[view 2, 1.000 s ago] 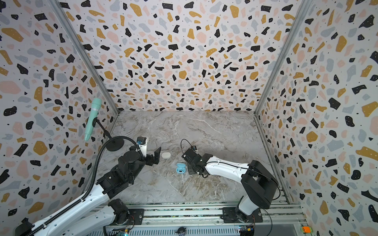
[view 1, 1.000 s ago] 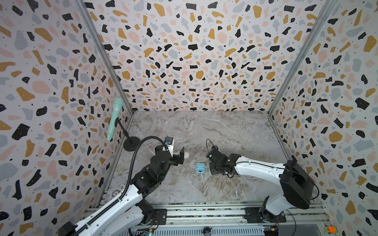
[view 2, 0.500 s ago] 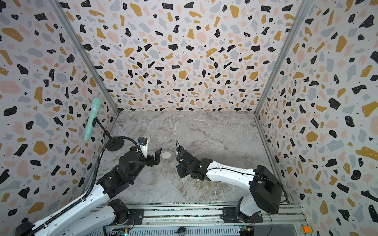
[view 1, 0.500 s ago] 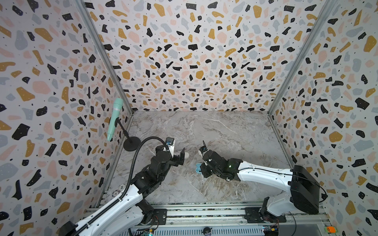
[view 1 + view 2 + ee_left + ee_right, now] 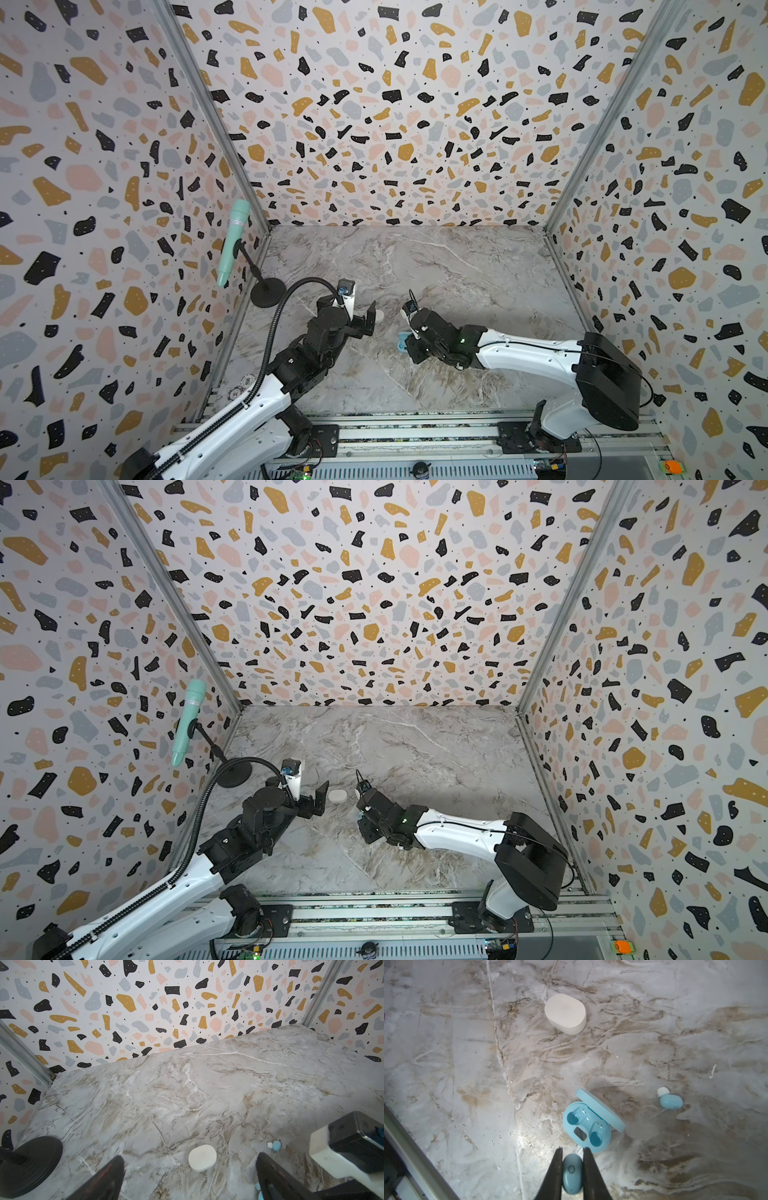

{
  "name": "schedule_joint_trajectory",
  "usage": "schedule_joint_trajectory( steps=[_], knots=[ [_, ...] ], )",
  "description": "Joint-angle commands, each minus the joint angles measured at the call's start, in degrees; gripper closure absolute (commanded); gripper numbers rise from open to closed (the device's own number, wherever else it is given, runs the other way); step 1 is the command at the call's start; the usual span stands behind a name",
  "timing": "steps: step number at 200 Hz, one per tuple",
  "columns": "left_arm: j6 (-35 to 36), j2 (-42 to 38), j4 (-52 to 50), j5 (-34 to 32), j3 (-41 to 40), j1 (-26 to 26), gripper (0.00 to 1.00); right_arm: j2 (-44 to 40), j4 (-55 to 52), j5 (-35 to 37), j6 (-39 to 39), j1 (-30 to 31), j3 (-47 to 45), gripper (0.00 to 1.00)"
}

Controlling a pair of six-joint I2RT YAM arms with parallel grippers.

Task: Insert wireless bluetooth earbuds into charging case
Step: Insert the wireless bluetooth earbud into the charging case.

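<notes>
Right gripper has moved only a little in the past second, beside the open blue charging case; left gripper has not shifted.

The right fingers are clamped on a light blue earbud, held just short of the case, whose lid stands up with both sockets empty. A second blue earbud lies past the fingertips and off to one side, apart from the case. A closed white case sits farther ahead. The left gripper's jaws stand wide apart, the white case just ahead of the gap.
</notes>
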Motion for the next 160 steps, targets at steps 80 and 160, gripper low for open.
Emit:
schedule_joint_trajectory(
  steps=[80,160],
  knots=[
    [0.92,0.23,0.13,0.25,-0.30,0.18,0.00,2.07,3.54,0.99,-1.79,-0.93,-1.59,0.88],
    [0.94,0.70,0.21,0.64,-0.12,0.18,0.00,2.88,6.05,0.67,-2.42,-1.64,-2.72,0.89]
  ],
)
